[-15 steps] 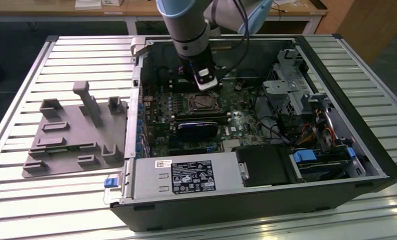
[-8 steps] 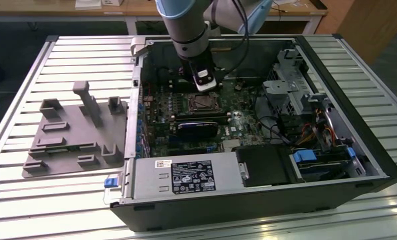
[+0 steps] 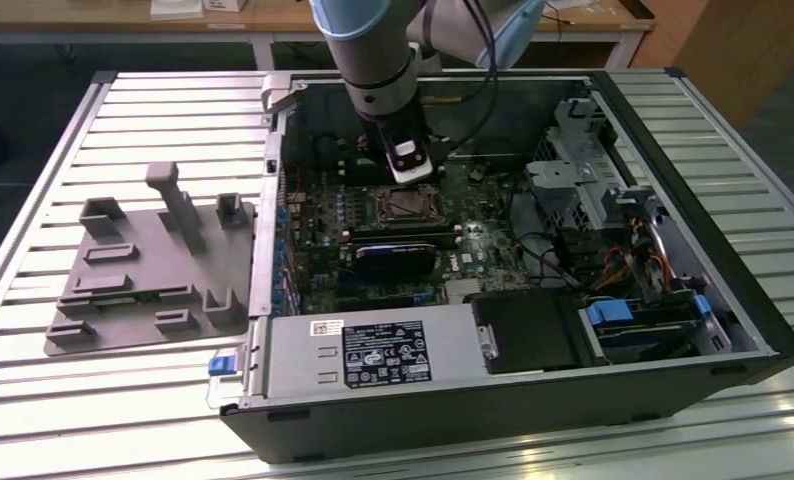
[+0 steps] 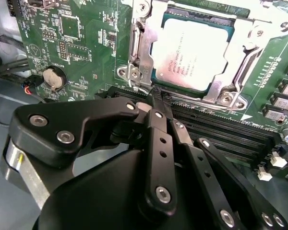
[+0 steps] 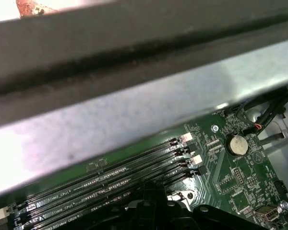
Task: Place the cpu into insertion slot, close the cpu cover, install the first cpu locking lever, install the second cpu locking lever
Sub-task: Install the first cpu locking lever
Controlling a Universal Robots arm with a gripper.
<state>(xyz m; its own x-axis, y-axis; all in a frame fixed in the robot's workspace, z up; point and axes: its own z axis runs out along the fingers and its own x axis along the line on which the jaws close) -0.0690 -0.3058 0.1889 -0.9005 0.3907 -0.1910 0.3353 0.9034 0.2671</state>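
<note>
The cpu [image 4: 192,50], silver-topped, lies seated in the insertion slot [image 3: 404,206] on the green motherboard inside the open computer case. The cpu cover [image 4: 143,52], a silver frame, lies flat around the chip's edges. My gripper [image 4: 156,98] hangs just beside the slot's edge, on the side of the memory slots. Its black fingers [image 4: 159,124] are pressed together and shut, and I see nothing between them. In the exterior view the gripper [image 3: 415,180] reaches down into the case right above the far edge of the slot. I cannot make out the locking levers' position.
Long black memory slots [image 4: 221,129] run beside the socket, and a coin battery [image 5: 238,143] sits near them. The case walls [image 3: 270,200] close in the board. A black card [image 3: 397,262], power supply [image 3: 370,355] and drive cage [image 3: 597,180] crowd the case. A grey fixture tray [image 3: 144,260] lies at the exterior view's left.
</note>
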